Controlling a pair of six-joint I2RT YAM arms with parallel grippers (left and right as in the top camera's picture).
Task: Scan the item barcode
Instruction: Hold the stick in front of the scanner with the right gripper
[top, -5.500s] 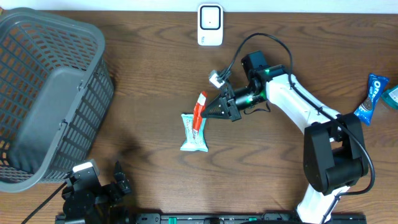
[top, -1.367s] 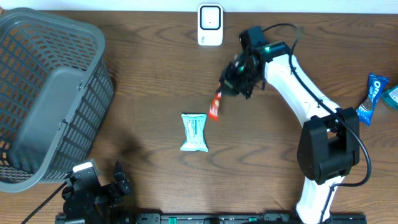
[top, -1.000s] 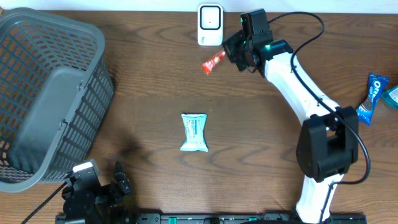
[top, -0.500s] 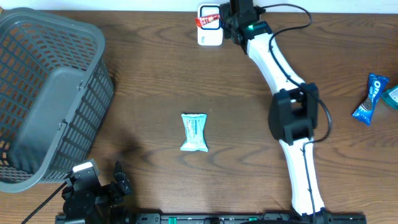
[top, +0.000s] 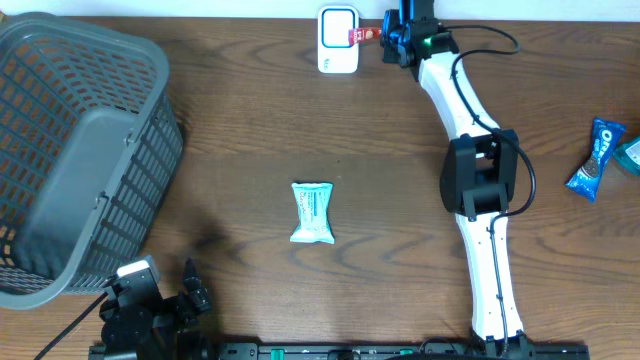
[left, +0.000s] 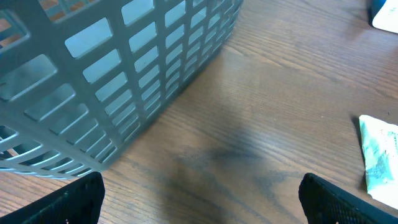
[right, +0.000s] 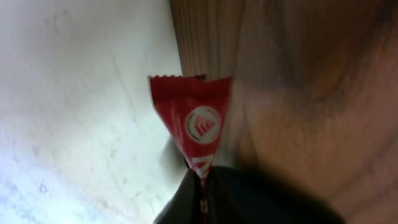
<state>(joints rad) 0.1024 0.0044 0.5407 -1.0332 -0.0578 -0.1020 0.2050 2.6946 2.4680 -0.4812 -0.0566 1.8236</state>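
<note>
Right gripper (top: 384, 34) is fully closed, pinching the red sachet (top: 362, 36) by one end. It sits just beside the scanner (top: 338, 40), on the side away from the basket (top: 150, 160).

- Sachet's long axis runs from the gripper straight toward the scanner. Its free end is just inside the scanner's edge; can't tell if it touches.
- So the sachet is partly over the scanner's face, not all the way across it. My read: the next move is to let go of the sachet by the scanner.
- Wrist view shows only the logo side. No barcode visible, so can't say which face points at the scanner. It may need a wrist roll.

Left gripper (left: 202, 199) is wide open and holds nothing. It's parked well away from the scanner, at the near table (top: 250, 120) edge by the basket, so the right arm is the only one in reach.

A pale blue packet (top: 312, 212) lies flat mid-table, well clear of the scanner and not in play.
</note>
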